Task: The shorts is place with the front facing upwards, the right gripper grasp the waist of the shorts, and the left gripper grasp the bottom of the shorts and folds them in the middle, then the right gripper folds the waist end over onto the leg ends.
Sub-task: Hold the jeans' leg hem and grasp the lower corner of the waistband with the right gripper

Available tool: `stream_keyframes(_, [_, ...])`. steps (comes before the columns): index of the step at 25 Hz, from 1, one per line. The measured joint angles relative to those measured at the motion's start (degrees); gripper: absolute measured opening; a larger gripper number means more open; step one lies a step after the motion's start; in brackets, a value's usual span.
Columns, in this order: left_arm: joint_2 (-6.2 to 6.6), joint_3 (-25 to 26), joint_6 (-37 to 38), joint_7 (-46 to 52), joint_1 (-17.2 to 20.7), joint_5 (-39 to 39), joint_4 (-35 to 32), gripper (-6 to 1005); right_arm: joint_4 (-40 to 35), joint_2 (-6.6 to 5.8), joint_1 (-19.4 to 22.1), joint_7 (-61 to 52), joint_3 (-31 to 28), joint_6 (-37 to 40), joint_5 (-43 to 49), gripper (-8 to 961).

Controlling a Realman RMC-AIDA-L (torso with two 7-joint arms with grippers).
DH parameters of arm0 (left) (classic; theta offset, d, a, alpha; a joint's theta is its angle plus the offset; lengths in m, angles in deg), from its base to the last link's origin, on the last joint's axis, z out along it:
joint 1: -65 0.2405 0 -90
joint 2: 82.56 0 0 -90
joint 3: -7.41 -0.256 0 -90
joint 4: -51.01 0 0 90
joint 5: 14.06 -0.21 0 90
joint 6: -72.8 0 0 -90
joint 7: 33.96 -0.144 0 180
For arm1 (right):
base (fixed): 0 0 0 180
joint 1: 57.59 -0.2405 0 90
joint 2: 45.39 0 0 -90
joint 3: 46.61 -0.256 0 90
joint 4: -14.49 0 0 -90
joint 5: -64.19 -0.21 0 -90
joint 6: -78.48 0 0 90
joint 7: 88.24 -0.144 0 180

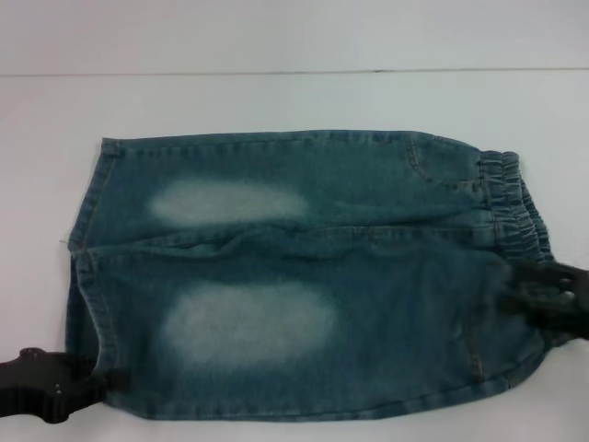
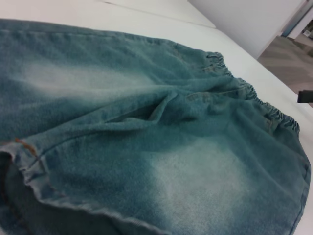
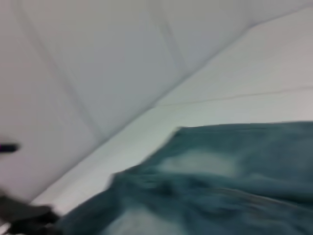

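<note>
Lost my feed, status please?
Left gripper at near leg hem, right gripper at waist. Shorts flat, unfolded. Nothing in the way.

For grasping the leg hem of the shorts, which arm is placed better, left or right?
Left, probably. The left gripper is already at the near leg hem of the shorts, on the robot's left. The right gripper is at the waist, on the opposite side.

1 shorts point(image 1: 304, 276), 2 grippers

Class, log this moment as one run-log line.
shorts: flat, unfolded | left gripper: at near leg hem | right gripper: at waist | table
</note>
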Motion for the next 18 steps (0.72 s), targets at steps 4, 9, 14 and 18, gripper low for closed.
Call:
stream_keyframes(4, [0.0,0.15,-0.39,-0.08,-0.02,0.1,0.09,228,-0.15,-2.12,3.92,-2.85,-2.73,-1.11,0.33,849])
stream_keyframes(9, [0.0,0.06,-0.53,-0.18,-0.08,0.11,0.16,116,-0.43,-3.7,5.1,-5.07,-6.95,-3.35,5.92,845])
stream_keyframes(14, [0.0,0.03,-0.6,-0.2,-0.16,0.12,0.29,41,-0.48,-3.09,4.59,-2.15,-8.28,-7.11,8.47,842])
stream_keyframes(18, [0.0,0.0,-0.61,-0.2,-0.18,0.12,0.42,2,-0.77,-2.73,3.88,-0.84,-8.2,-7.65,8.64,840])
